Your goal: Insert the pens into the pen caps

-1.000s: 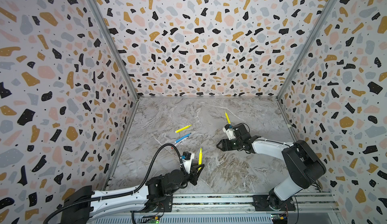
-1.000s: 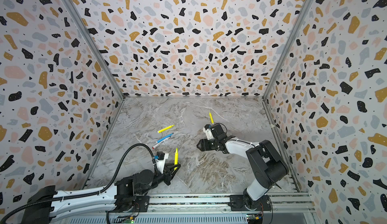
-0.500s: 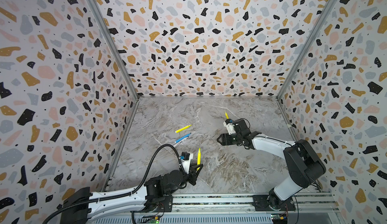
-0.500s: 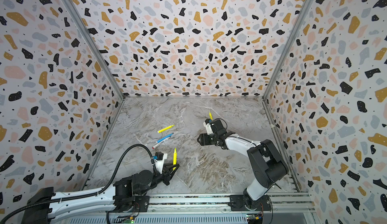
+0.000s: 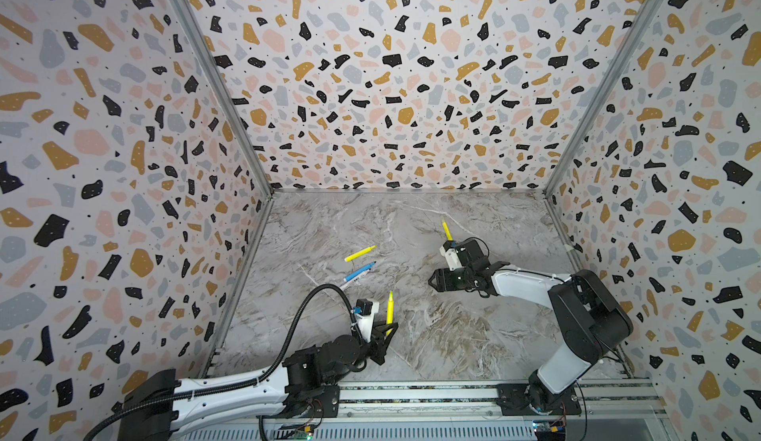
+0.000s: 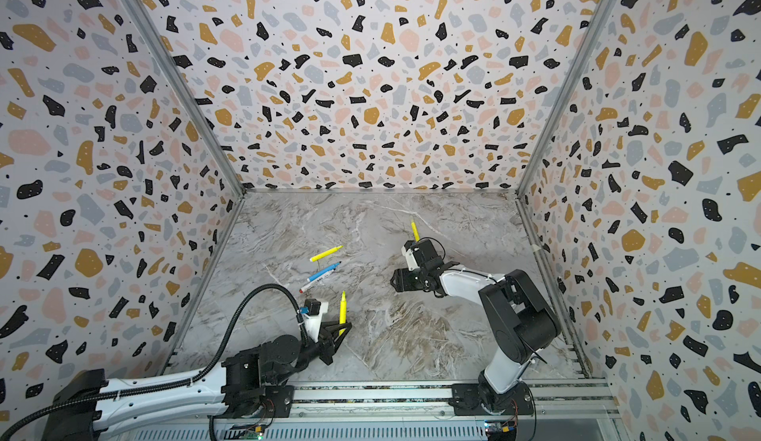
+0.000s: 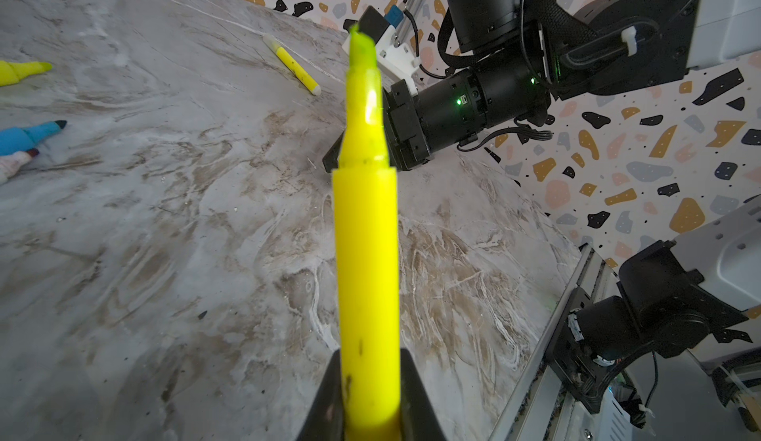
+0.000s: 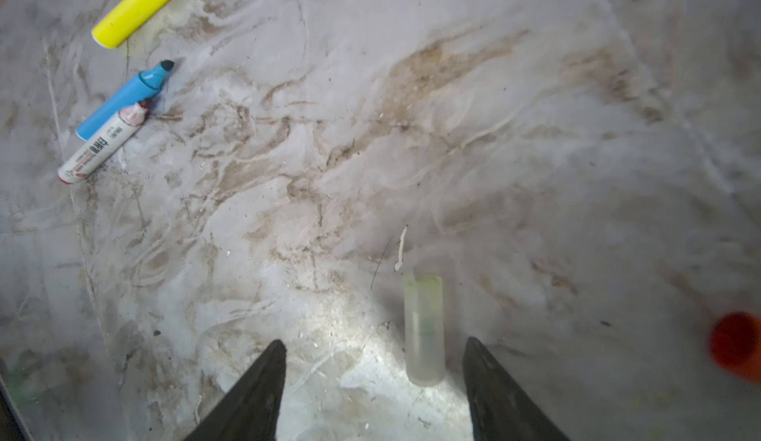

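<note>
My left gripper (image 5: 387, 329) (image 6: 341, 329) (image 7: 370, 352) is shut on a yellow pen (image 5: 389, 307) (image 7: 366, 233) and holds it upright, tip up, near the front left. Low over the middle of the table, my right gripper (image 5: 436, 284) (image 6: 397, 282) (image 8: 374, 340) is open. In the right wrist view a pale clear pen cap (image 8: 424, 327) lies just ahead of its fingertips, nearer one finger, untouched. A red pen cap (image 8: 737, 344) sits off to the side. A yellow pen (image 5: 359, 253), a blue pen (image 5: 359, 272) and a white pen with red ends (image 8: 99, 150) lie together at left centre.
Another yellow pen (image 5: 446, 231) (image 7: 292, 64) lies on the marble table (image 5: 432, 336) behind the right wrist. Patterned walls close in the left, back and right sides. A metal rail (image 5: 412, 393) carrying both arm bases runs along the front edge.
The right gripper has shifted slightly toward the back and come forward again, still open. The left gripper still holds its yellow pen upright in nearly the same place.
</note>
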Tool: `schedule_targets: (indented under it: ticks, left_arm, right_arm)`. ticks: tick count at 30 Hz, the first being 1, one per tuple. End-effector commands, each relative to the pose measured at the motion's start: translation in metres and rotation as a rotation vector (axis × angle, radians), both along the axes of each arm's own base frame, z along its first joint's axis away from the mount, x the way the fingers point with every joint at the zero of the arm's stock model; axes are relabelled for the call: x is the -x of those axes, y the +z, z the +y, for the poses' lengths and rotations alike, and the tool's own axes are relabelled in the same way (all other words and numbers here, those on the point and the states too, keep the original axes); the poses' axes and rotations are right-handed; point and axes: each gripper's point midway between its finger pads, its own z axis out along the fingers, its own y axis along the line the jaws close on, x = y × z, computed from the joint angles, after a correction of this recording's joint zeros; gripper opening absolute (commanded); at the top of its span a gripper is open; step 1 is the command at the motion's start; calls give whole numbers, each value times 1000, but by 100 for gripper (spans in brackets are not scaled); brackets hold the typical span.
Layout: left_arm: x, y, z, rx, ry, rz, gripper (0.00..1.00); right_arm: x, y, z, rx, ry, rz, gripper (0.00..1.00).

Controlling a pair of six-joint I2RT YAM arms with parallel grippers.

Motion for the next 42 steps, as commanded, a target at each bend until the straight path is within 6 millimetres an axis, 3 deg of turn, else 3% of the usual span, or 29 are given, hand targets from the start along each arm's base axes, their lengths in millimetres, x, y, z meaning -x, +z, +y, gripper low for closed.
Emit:
schedule_targets:
  ticks: [1,6,13,16,19,24,27,33,42]
  left_arm:
    - [-2,5,1,29,15,-9,0]
    - [-2,5,1,34,16,-10,1]
    - [-2,5,1,33,17,-11,0]
    - [-2,5,1,31,16,-10,0]
    - [-2,6,2,32,20,-11,0]
    - [-2,8,3,31,20,-14,1]
    - [-2,10,4,35,23,-16,1]
    - [-2,11,6,37,27,-20,1]
    - [-2,11,7,36,31,-19,1]
  right_arm:
    - [6,-8,0,7,-9,20,68]
    - [13,-11,7,-7,-2,31,68]
    - [25,-3,36,-54,52,39,68]
    - [32,8,59,-91,115,43,68]
    - [26,24,69,-95,136,1,68]
    - [1,43,67,-45,124,-62,68]
    - [-14,44,59,-24,107,-65,68]
    - [-33,33,41,21,85,-47,68]
    - [-35,12,29,67,90,-10,68]
